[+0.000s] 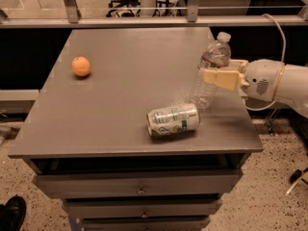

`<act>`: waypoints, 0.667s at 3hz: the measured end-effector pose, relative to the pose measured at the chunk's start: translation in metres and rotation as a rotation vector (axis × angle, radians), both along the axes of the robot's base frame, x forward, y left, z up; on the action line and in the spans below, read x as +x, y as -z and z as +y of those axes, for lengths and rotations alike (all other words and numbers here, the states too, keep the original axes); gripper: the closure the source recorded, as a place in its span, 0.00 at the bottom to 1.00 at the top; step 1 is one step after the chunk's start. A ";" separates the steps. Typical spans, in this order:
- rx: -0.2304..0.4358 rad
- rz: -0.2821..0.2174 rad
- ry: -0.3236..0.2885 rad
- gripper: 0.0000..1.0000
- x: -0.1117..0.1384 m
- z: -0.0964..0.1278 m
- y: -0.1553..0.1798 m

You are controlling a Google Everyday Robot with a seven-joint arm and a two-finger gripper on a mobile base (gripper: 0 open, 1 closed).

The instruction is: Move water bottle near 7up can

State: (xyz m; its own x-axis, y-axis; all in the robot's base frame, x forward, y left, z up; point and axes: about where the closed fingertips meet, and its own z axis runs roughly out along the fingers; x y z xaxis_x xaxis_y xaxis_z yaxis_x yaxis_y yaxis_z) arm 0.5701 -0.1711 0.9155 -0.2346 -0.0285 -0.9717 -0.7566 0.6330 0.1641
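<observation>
The water bottle [208, 83] is clear with a white cap and stands slightly tilted near the table's right edge. My gripper [214, 70] reaches in from the right and is opening around the bottle's upper body. One cream finger [220, 77] crosses its front. The 7up can [173, 121] is silver with green markings. It lies on its side near the front edge, just left of and in front of the bottle's base, a small gap apart.
An orange fruit [81, 66] sits at the left of the grey table [120, 95]. The table's right edge is just under my white arm [279, 83]. Drawers are below the front edge. A railing runs behind the table.
</observation>
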 end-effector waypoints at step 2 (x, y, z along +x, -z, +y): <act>0.025 -0.055 -0.060 0.07 -0.008 0.013 0.003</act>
